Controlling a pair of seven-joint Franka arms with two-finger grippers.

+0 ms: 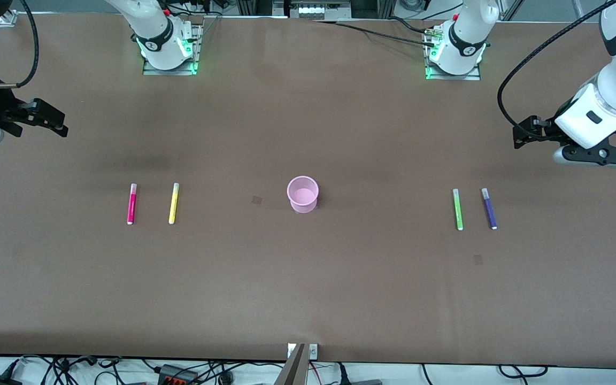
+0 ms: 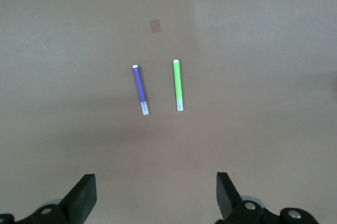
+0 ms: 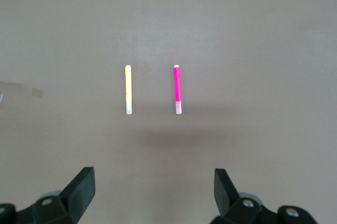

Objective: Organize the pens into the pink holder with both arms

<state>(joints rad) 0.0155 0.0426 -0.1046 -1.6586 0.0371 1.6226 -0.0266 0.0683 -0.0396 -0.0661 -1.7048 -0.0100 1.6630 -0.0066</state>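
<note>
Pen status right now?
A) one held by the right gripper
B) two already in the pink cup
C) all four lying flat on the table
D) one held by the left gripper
C: the magenta pen, yellow pen, green pen and purple-blue pen lie on the table, the pink cup holds none, and the left gripper and right gripper are open and empty.

High front camera over whole table (image 1: 308,299); wrist cameras downward, each sharing pens.

Even, soft overhead light, faint blurred shadows on the table (image 1: 308,289), all sharp.
</note>
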